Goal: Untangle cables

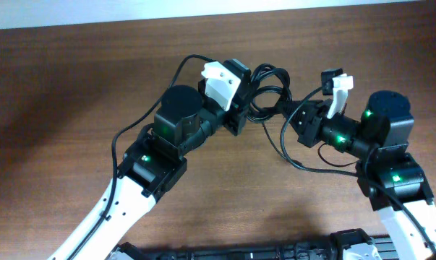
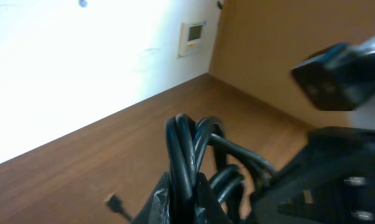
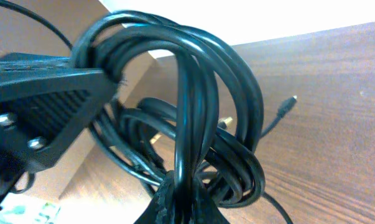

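From overhead, the left arm (image 1: 142,170) reaches in from the lower left and the right arm (image 1: 391,166) from the lower right, both bent at the elbow, with their wrists turned toward each other over the far middle of the table (image 1: 73,87). The cables (image 1: 268,81) hang as a knot of black loops between the left tool (image 1: 241,101) and the right tool (image 1: 296,115), and one slack loop trails toward the near edge beside the right arm. Green lights glow on both arms. Only this view shows the two arms whole. The left wrist view shows what overhead hides: the left tool (image 2: 184,200) is clenched on the cables (image 2: 186,143), which rise in a tight arch from between its fingers. A small plug (image 2: 115,202) hangs in the air just beside them. A wall panel (image 2: 192,37) hangs far behind, its face too blurred to read. The right tool's black body fills the right edge. In the right wrist view the right tool (image 3: 181,200) likewise grips a strand of the cables (image 3: 193,93), whose thick loops stand up and wrap round one another close to the lens. The left tool's screwed black finger meets them at the left. A thin connector tip (image 3: 288,104) shows against the table (image 3: 342,87).
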Robot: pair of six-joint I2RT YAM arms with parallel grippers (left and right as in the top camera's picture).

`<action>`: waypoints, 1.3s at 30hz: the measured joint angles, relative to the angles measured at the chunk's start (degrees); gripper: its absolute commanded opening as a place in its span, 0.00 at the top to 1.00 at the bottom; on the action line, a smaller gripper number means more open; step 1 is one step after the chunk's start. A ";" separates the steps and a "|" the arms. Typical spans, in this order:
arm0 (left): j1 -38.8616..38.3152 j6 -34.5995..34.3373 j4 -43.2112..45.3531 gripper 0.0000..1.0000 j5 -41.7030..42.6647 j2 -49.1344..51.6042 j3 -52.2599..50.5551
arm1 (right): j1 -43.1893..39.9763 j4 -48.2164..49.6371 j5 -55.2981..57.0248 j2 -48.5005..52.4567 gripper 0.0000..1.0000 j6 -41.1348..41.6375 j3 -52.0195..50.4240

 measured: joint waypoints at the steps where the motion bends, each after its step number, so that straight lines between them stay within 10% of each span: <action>1: 0.00 0.00 -0.07 1.00 -0.52 0.00 0.00 | 0.00 0.31 -0.20 -0.31 0.96 0.02 0.00; 39: -2.27 0.46 1.46 1.00 -18.71 -0.52 0.33 | -0.33 19.21 -20.31 -0.98 0.96 5.64 -0.44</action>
